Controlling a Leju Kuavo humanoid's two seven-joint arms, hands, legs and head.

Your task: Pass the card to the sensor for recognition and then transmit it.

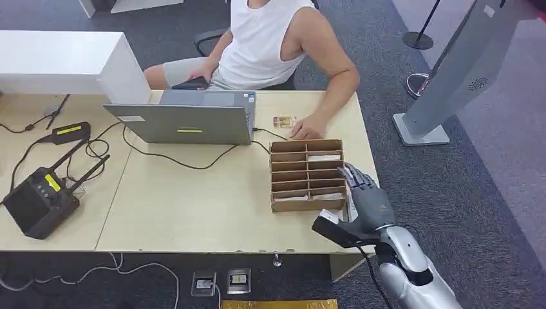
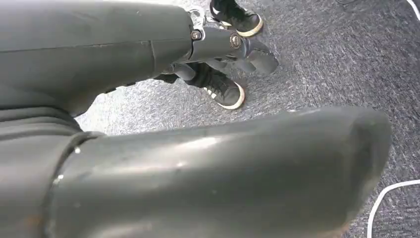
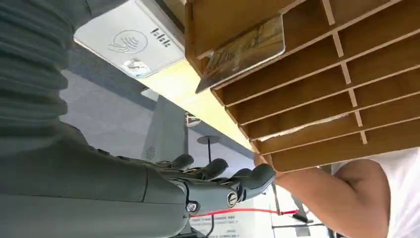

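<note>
Your right hand [image 1: 368, 196] hovers at the near right corner of the cardboard card rack [image 1: 306, 175], fingers spread and lightly curled, holding nothing; I judge it is lined up to pick a card. In the right wrist view, just across from the fingers [image 3: 233, 176], a card [image 3: 245, 52] sticks out of an end slot, tilted, so an edge is free to pinch. Close beside that slot lies the white sensor [image 3: 130, 42] with its contactless mark, a short carry from the rack. Beyond the rack a person's hand [image 1: 308, 131] rests on the surface [image 1: 193, 206], probably placed to receive the card. Your left hand [image 2: 233, 47] hangs over the carpet, fingers loosely curled on nothing
</note>
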